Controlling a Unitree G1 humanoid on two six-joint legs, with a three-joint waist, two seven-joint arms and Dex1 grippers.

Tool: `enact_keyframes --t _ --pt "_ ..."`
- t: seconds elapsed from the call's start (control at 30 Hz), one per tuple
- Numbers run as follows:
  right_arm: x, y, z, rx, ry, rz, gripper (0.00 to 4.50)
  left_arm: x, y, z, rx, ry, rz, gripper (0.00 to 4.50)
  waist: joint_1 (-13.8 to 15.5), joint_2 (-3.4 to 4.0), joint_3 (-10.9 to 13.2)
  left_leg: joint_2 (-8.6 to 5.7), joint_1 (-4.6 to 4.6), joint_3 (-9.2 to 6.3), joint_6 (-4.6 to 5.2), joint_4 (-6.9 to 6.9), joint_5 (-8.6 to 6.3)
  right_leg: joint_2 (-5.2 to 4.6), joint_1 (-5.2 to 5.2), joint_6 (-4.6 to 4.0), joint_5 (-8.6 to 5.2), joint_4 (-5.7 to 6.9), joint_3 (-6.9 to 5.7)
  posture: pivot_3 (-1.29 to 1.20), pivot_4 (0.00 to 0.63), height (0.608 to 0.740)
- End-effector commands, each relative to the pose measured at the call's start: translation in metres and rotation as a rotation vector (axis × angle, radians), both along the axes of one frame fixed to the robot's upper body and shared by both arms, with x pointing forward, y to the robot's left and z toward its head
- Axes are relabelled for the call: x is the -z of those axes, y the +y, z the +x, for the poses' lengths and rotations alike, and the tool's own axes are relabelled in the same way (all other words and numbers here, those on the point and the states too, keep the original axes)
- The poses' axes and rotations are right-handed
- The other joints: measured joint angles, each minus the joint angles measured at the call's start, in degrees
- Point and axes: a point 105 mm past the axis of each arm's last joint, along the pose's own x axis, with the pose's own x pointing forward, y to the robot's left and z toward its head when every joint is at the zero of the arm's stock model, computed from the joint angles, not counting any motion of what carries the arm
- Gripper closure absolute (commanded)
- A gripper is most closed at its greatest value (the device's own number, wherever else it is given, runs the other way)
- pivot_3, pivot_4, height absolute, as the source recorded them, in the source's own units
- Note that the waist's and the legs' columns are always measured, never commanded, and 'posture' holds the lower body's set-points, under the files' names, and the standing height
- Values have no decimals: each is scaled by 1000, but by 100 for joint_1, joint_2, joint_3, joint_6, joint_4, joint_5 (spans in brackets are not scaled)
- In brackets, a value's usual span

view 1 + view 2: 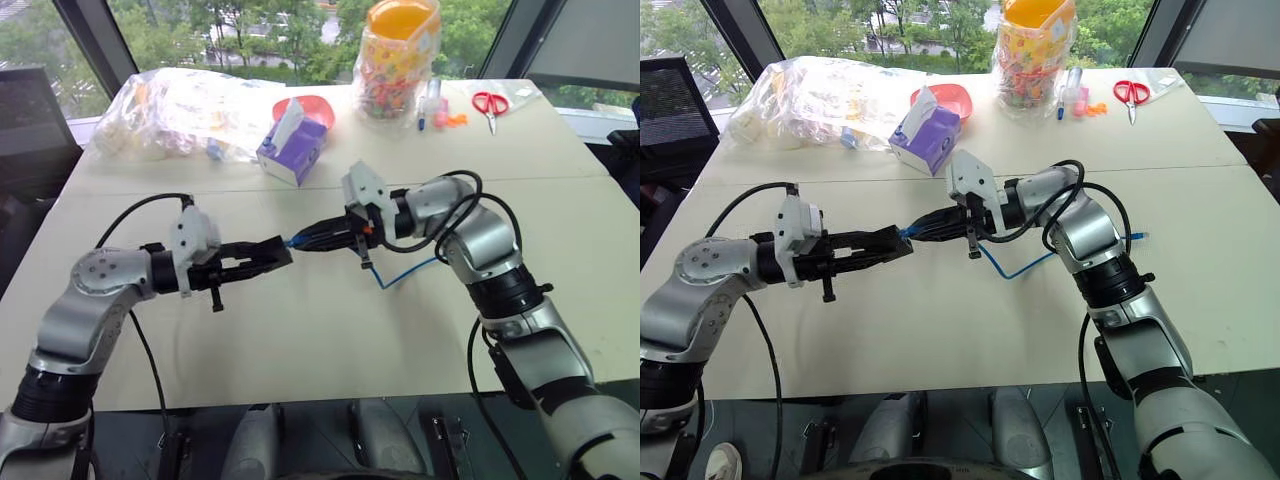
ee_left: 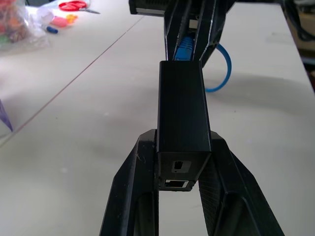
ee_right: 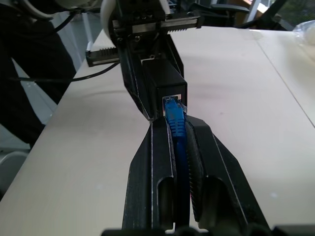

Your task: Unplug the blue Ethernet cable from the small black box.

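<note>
The small black box is held above the table, my left gripper shut on its two sides. The blue Ethernet cable is plugged into the box's port on the side facing my right gripper. That gripper is shut on the cable just behind the plug. In the head views the two grippers meet tip to tip over the middle of the table, the left gripper left of the right gripper. The rest of the cable loops down onto the table under my right forearm.
Along the far side of the table stand a purple tissue box, a red bowl, a clear plastic bag and a jar of sweets. Red scissors lie at the far right.
</note>
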Motion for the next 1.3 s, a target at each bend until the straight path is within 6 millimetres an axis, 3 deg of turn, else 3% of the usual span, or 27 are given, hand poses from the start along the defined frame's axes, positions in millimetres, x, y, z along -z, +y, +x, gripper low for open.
enact_keyframes --t 0.03,0.13,0.3,0.63,0.73,0.83,1.3 --pt "-4 2 -14 -104 -88 -34 4449 -3 -6 -8 70 -73 29 4012 0 0 0 0 0 0 0 0 0 0 0 0 0 0 0 0 150 740" --pt "-2 -8 -16 -143 -91 -76 4449 -4 -6 -9 76 -81 26 4012 2 0 0 0 -1 0 0 1 0 0 0 0 0 0 0 0 150 740" --pt "-15 -21 0 -91 -80 -76 4449 -5 -3 -8 62 -83 22 4012 -6 0 0 0 0 0 0 9 0 0 3 0 0 0 0 0 150 740" --pt "-19 -10 -9 -114 -45 -37 4449 -14 -10 -8 48 -108 -4 4012 1 0 0 0 0 0 0 9 0 -1 5 0 0 0 0 0 150 740" --pt "-22 -8 -11 -114 -30 -24 3346 -15 -11 -8 47 -109 -8 4012 1 0 0 1 0 -1 0 9 0 -1 5 0 0 0 0 0 150 740" --pt "-22 -4 -10 -98 -47 -16 1875 -15 -13 -9 50 -108 -13 4012 -1 0 0 1 0 -1 0 9 0 -1 4 0 0 0 0 0 150 740" --pt "-23 0 -13 -106 -18 6 1875 -18 -16 -8 50 -109 -25 4012 0 0 0 0 0 -1 0 10 0 -1 5 0 0 0 0 0 150 740"
